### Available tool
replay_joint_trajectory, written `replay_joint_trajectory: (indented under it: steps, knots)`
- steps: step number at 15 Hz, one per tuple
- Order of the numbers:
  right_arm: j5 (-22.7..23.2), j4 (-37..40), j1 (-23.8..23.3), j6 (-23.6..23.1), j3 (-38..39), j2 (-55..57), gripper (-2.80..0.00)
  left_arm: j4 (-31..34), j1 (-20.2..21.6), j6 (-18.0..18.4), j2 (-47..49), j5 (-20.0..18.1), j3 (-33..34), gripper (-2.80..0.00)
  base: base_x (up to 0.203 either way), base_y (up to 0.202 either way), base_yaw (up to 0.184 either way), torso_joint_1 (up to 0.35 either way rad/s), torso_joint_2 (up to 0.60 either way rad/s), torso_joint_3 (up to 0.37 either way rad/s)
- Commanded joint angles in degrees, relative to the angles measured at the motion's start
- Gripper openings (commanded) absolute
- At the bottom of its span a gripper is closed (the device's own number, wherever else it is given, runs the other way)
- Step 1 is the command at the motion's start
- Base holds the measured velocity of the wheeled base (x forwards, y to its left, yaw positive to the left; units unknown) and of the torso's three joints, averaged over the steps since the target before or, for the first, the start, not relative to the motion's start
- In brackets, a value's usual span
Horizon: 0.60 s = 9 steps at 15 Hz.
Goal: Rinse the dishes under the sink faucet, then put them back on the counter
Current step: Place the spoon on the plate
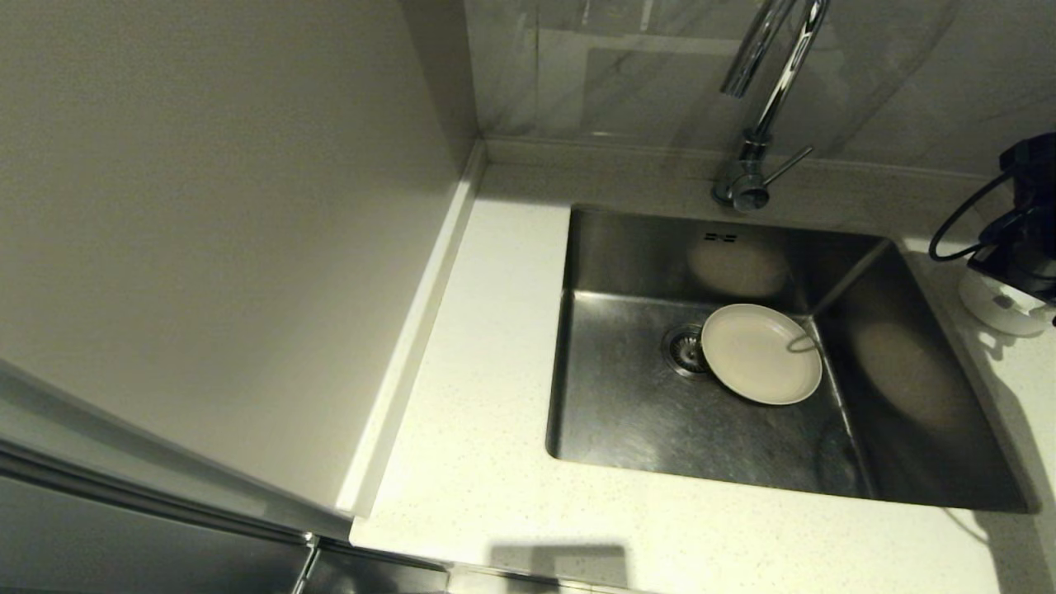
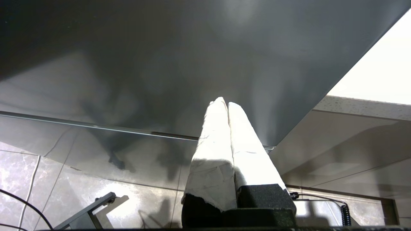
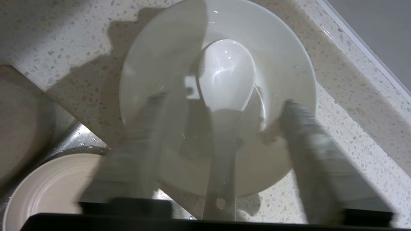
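The cream plate [image 1: 761, 353] lies in the sink [image 1: 627, 412], beside the drain and below the chrome faucet [image 1: 763, 107]. On the counter [image 1: 478, 396] right of the sink stands the white bowl [image 1: 998, 309], with my right gripper [image 1: 1027, 247] over it. In the right wrist view the spoon [image 3: 226, 73] rests inside the bowl [image 3: 282, 57], handle toward the camera. My right gripper [image 3: 224, 99] is open, its blurred fingers either side of the spoon handle and over the bowl. The plate [image 3: 48, 186] shows beyond the sink's edge. My left gripper [image 2: 224, 102] is shut and empty, low by the cabinet front.
The raised back edge of the counter [image 3: 353, 51] runs close behind the bowl. A plain beige wall panel [image 1: 206, 206] bounds the counter on the left. The faucet's side lever [image 1: 788, 163] points right. A black cable [image 1: 961, 223] loops off my right arm.
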Motion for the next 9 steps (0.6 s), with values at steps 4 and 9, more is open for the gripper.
replay_joint_trajectory:
  steps: [4,9]
  knots:
    - [-0.22,0.05,-0.08,-1.17,-0.08,0.13,-2.80,-0.02,0.00,-0.03,-0.18,0.04,0.00,-2.80,0.000,0.000,0.000,0.000,0.00,0.000]
    - [-0.31,0.05,-0.09,-1.46,-0.35,0.59,-2.80,-0.02,0.00,-0.03,-0.18,0.04,0.00,-2.80,0.000,0.000,0.000,0.000,0.00,0.000]
